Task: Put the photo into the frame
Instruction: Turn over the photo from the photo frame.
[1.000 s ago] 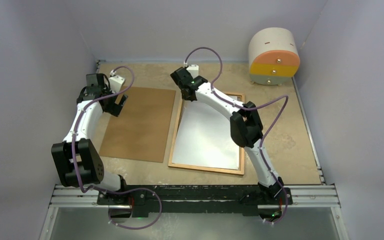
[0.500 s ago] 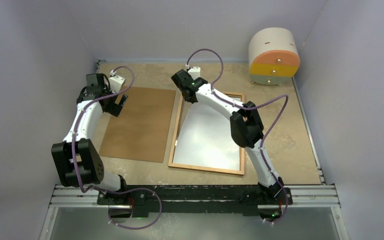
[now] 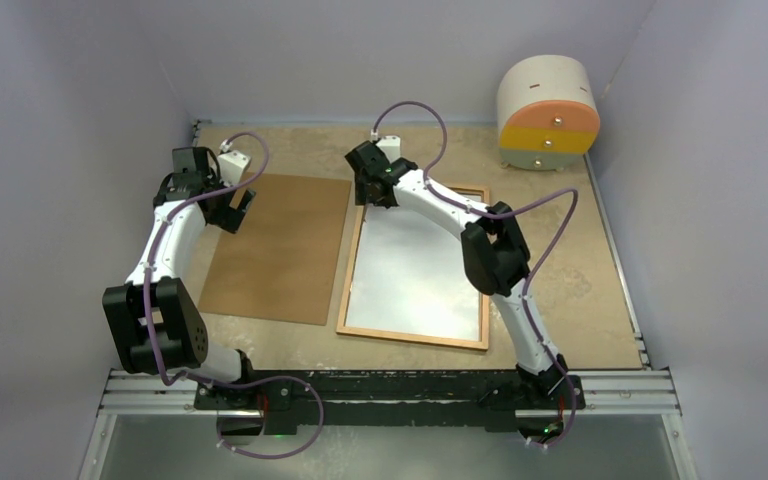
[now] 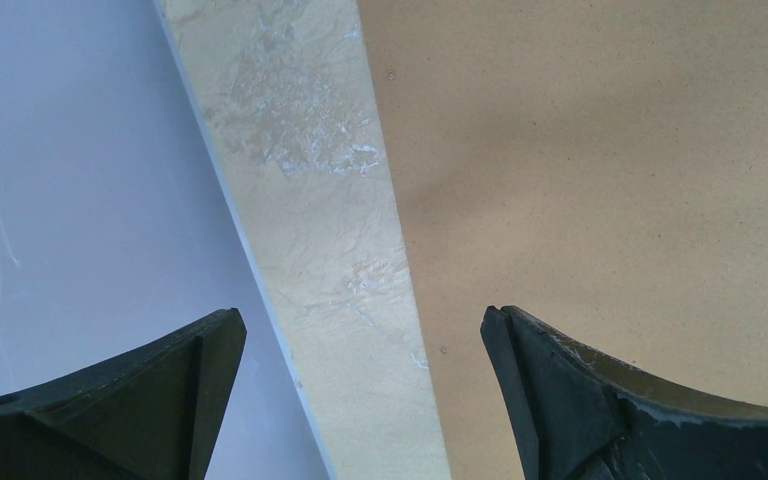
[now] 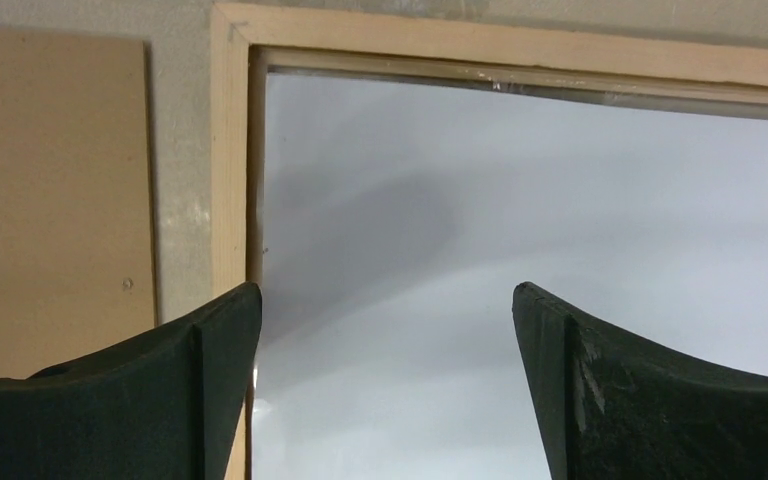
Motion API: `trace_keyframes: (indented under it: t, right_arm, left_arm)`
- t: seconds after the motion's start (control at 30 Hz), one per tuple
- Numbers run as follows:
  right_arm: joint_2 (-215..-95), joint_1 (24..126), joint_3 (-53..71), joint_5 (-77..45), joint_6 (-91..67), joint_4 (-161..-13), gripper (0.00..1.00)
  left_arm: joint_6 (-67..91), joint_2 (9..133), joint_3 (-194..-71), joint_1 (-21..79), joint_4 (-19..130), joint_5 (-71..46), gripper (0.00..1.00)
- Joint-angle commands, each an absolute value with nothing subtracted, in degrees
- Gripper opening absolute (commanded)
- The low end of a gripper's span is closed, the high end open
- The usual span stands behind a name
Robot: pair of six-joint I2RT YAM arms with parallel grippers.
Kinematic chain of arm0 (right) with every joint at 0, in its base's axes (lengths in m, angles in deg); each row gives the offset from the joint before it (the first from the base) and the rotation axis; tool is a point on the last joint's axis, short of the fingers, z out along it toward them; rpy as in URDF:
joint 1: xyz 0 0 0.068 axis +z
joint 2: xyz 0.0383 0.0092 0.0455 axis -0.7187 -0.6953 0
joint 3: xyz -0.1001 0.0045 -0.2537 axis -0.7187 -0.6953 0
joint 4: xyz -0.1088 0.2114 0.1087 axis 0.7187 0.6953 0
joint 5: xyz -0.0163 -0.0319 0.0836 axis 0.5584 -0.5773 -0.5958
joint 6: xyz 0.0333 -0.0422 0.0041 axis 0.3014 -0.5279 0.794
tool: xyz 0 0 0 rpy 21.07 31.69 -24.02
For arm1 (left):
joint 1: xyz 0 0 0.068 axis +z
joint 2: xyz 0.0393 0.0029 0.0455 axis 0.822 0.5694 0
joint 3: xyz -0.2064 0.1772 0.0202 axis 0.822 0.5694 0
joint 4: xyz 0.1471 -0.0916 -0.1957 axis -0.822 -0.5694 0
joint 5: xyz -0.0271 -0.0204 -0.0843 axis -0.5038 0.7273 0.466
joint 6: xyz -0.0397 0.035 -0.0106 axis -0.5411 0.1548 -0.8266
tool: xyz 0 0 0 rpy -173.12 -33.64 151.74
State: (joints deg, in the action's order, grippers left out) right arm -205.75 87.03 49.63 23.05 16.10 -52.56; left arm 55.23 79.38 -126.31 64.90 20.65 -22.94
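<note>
Photo lies flat inside the frame, showing us only a plain pale surface. Its edges run close along the wooden rim wherever the arm does not cover them. In the top view the frame sits at the centre of the table, slightly toward 3 o'clock. The brown backing board lies just beside it at 9 o'clock, apart from it by a narrow strip of table.

We see the right gripper above the frame's 11 o'clock corner. Its wrist view shows the fingers spread wide with nothing between them, over the pale sheet and the rim of that corner. We cannot tell whether the fingertips touch the sheet.

The left gripper hangs over the board's 10 o'clock edge. Its fingers are likewise apart and empty, straddling the board's edge and the strip of table beside the enclosure wall.

A round drawer cabinet stands at the table's 1 o'clock corner, well apart from the frame.
</note>
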Motion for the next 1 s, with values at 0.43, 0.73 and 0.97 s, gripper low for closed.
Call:
trace_keyframes:
  t: [0.43,0.73,0.97]
  right_arm:
    - [-195.7,86.5,46.0,13.7,21.0,-56.4,0.99]
    - [-196.4,92.1,43.2,1.4,27.2,-66.4,0.99]
    - [-202.8,96.3,46.4,0.9,32.8,-66.4,0.99]
  left_arm:
    - [56.6,78.6,-127.5,64.7,21.1,-24.7,1.00]
    - [52.9,89.2,-134.0,72.0,24.2,-31.2,0.97]
    - [50.2,93.6,-129.5,74.1,32.7,-37.2,0.95]
